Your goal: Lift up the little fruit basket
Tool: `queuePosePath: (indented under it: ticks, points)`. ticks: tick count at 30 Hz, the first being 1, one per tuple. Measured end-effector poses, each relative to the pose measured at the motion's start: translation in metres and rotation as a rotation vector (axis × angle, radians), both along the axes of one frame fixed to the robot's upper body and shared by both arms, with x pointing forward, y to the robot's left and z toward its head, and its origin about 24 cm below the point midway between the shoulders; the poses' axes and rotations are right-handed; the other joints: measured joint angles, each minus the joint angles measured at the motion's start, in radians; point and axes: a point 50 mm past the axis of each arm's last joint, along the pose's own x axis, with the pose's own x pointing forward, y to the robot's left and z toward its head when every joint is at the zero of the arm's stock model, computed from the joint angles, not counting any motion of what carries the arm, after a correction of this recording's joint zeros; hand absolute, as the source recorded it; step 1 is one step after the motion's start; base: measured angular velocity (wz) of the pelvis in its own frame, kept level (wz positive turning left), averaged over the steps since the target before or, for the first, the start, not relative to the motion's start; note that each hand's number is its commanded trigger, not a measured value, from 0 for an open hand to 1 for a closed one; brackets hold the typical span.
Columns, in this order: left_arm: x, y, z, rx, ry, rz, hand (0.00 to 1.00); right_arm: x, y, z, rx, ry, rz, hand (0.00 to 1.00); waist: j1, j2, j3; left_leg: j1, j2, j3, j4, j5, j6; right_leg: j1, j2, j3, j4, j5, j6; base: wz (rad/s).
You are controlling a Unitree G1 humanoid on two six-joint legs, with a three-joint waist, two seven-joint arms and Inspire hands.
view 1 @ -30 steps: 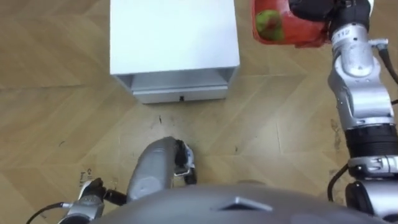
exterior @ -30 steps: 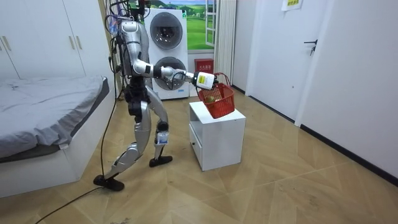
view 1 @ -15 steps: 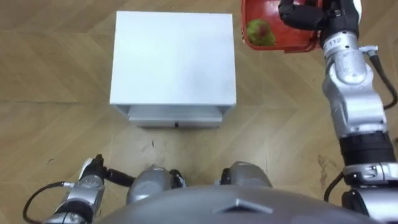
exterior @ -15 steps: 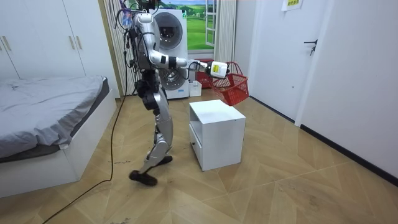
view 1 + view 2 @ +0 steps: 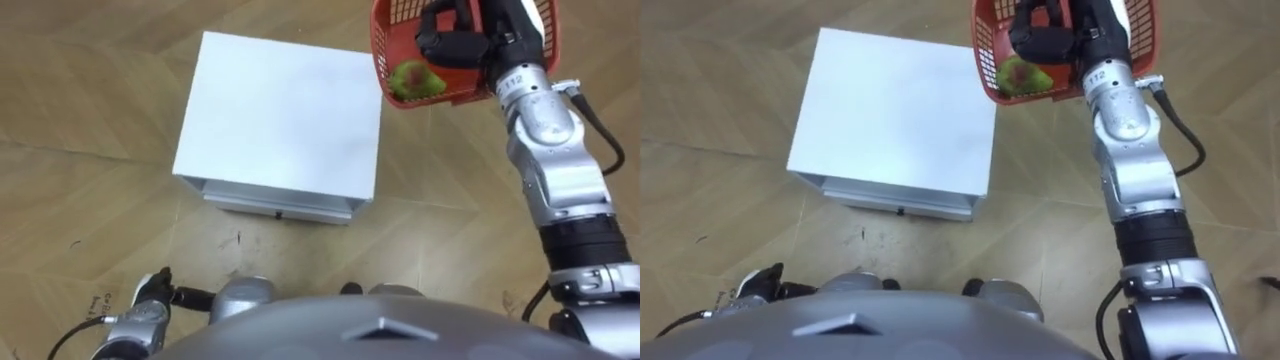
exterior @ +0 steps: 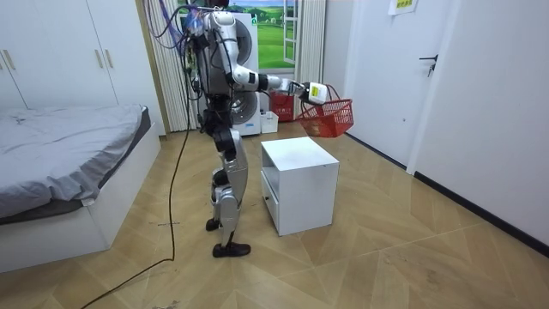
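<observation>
Right hand [image 5: 455, 40] clenched on red basket [image 5: 383, 45], held aloft; green fruit [image 5: 415, 78] inside. Left hand [image 5: 140, 320] low, state unclear.

Silver-grey jointed arms, black robot hand [image 5: 455, 45]

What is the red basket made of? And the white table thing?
The basket looks like red plastic: thin walls with a moulded grid of holes. The table looks like white painted or coated board, smooth and matt, with flat panels and sharp edges; what's underneath the white I can't tell.
</observation>
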Motion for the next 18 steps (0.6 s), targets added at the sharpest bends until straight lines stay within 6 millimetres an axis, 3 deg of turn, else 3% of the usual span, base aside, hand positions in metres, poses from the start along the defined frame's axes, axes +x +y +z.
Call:
queuePosePath:
  ticks: [6, 18]
  points:
    - [-0.022, 0.002, -0.002, 0.016, 0.127, -0.053, 0.00, -0.001, 0.011, -0.001, -0.042, 0.022, 0.078, 1.00, 0.027, -0.004, -0.0013, -0.022, 0.000, -0.019, 0.018, -0.001, 0.000, -0.002, -0.001, -0.011, 0.000, 0.000, 0.001, 0.11]
    - [-0.037, -0.003, -0.004, -0.021, 0.196, -0.077, 0.00, -0.003, 0.025, -0.015, -0.010, 0.090, 0.142, 1.00, 0.057, 0.014, 0.0022, -0.046, -0.001, -0.037, 0.034, -0.001, -0.001, 0.000, -0.003, -0.041, 0.002, 0.000, 0.001, 0.05]
